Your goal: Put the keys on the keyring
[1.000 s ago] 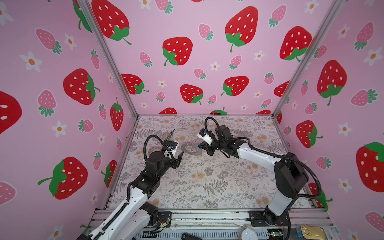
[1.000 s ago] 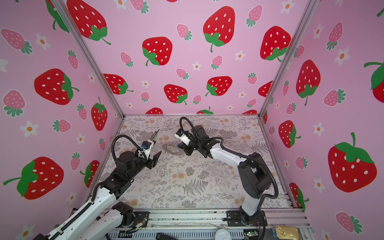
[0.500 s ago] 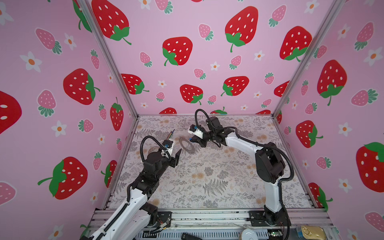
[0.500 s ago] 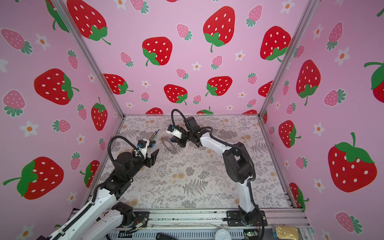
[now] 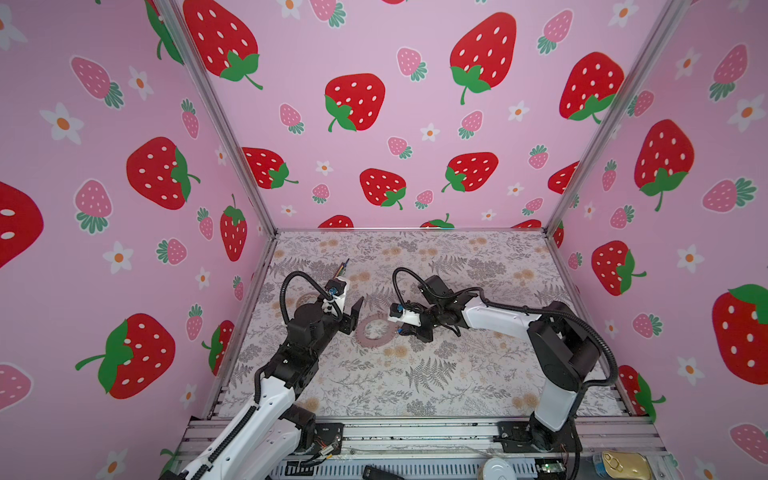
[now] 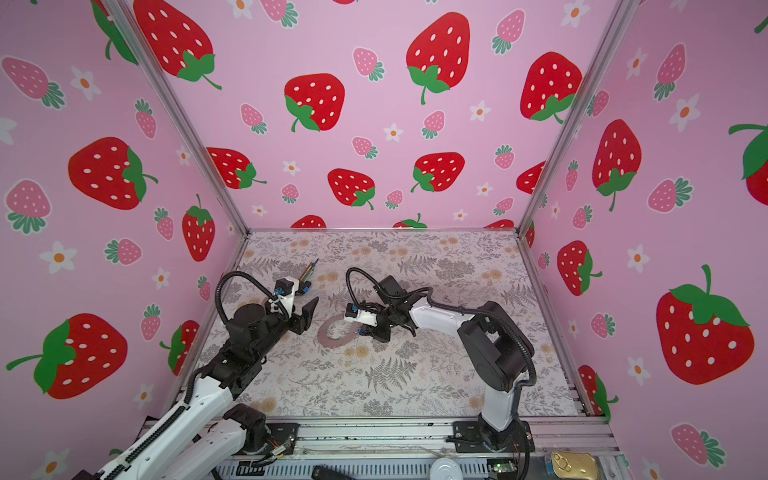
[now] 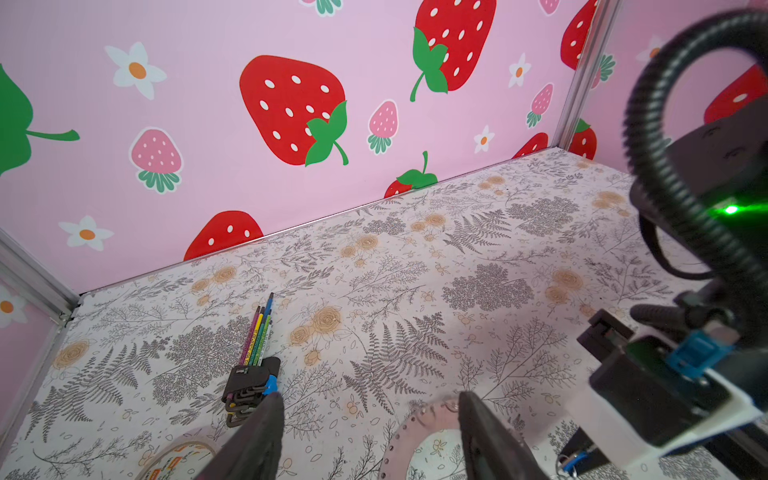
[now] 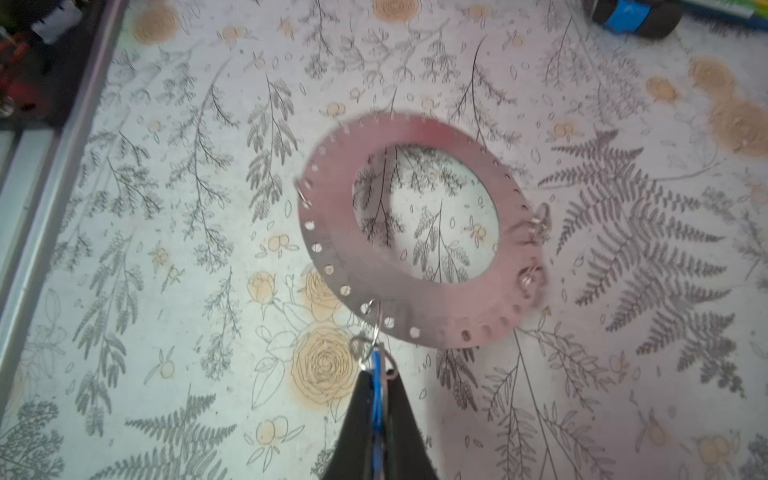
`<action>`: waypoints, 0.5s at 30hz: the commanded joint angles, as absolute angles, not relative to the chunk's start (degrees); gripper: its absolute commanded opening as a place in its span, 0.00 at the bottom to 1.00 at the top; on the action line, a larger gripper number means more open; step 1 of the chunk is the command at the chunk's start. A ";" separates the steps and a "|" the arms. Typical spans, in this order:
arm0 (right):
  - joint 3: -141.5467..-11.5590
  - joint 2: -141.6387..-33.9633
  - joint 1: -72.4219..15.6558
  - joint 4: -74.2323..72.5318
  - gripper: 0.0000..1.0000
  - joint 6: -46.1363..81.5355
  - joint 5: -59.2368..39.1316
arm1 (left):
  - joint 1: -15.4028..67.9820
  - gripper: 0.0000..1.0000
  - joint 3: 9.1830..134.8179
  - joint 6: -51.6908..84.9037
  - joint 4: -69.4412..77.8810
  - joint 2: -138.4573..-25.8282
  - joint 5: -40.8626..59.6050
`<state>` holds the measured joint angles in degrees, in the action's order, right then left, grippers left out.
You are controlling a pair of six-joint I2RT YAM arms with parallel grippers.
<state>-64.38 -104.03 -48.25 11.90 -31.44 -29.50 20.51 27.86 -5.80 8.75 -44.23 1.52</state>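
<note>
Pale hoop: thin, see-through, round; flat on the fern-printed mat, under and to the outer side of the left gripper's fingers; mostly hidden by that arm in both top views.
Black holder: blocky dark plastic with a blue patch, and a fan of slim coloured rods; just ahead of one left fingertip, with the rods pointing away from the gripper toward the back wall.
Left gripper: dark, tapered, matte fingers standing well apart with nothing between them; raised above the mat, its tips just short of the near rim of the keyring.
Keyring: wide, flat, thin grey metal ring like a washer, with a row of tiny holes round its rim and a big open centre; hanging off the mat between the two grippers; a few small wire loops hang at its edge; blurred in the right wrist view.
Keys: slim bright-blue plastic tag, seen edge-on; its long axis runs along the right fingers, pointing out at the ring; a thin silver wire loop at its front end reaches a rim hole — whether it passes through cannot be told.
Right gripper: black fingers pressed together on the blue tag; its tips just beside the ring's rim, on the side away from the left gripper.
</note>
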 commanded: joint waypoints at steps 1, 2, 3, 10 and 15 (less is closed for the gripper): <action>-63.50 -104.74 -48.03 18.52 0.01 -33.12 -24.61 | 20.27 0.68 28.18 -5.01 9.70 -44.90 4.05; -63.54 -105.13 -48.07 18.72 0.01 -32.49 -23.74 | 20.26 0.68 28.38 -5.01 9.52 -45.08 5.03; -63.48 -105.22 -48.05 20.19 0.01 -32.13 -22.95 | 20.29 0.67 28.27 -4.93 9.51 -45.22 5.62; -61.22 -104.40 -48.09 22.24 0.06 -29.07 -15.89 | 20.27 0.67 28.15 -4.11 9.33 -46.11 5.96; -58.96 -102.26 -48.25 23.06 0.14 -26.36 -10.11 | 20.26 0.67 28.11 -3.69 9.62 -48.00 6.57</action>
